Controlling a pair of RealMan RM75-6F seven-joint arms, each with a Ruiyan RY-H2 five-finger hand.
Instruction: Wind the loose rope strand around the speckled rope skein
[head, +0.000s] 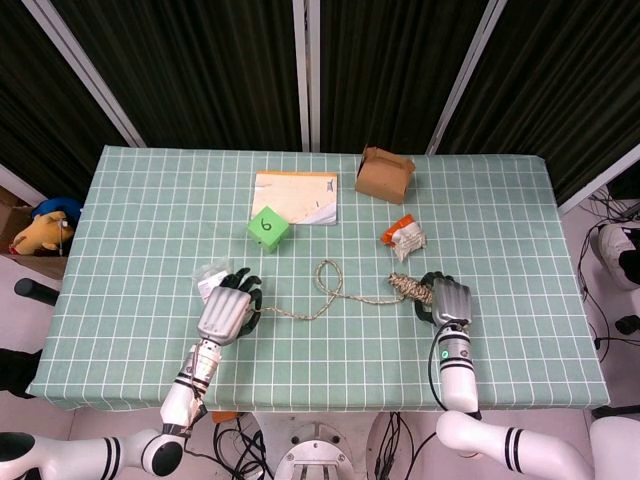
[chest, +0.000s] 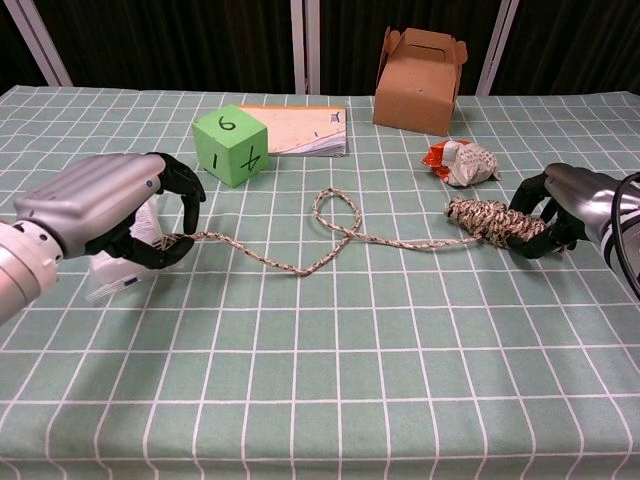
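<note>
Left hand (chest: 100, 205) pinches free end of loose rope strand (chest: 330, 240), fingers curled around it; strand lies on green checked tablecloth (chest: 330, 380), loops once mid-table, runs to speckled rope skein (chest: 492, 221). Right hand (chest: 570, 205) grips skein's far end, near crumpled wrapper (chest: 462, 162)

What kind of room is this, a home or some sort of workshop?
Probably a robotics lab: black curtains close off the table, cables trail on the floor, and unrelated test props, a green numbered cube and a cardboard box, sit out.
</note>
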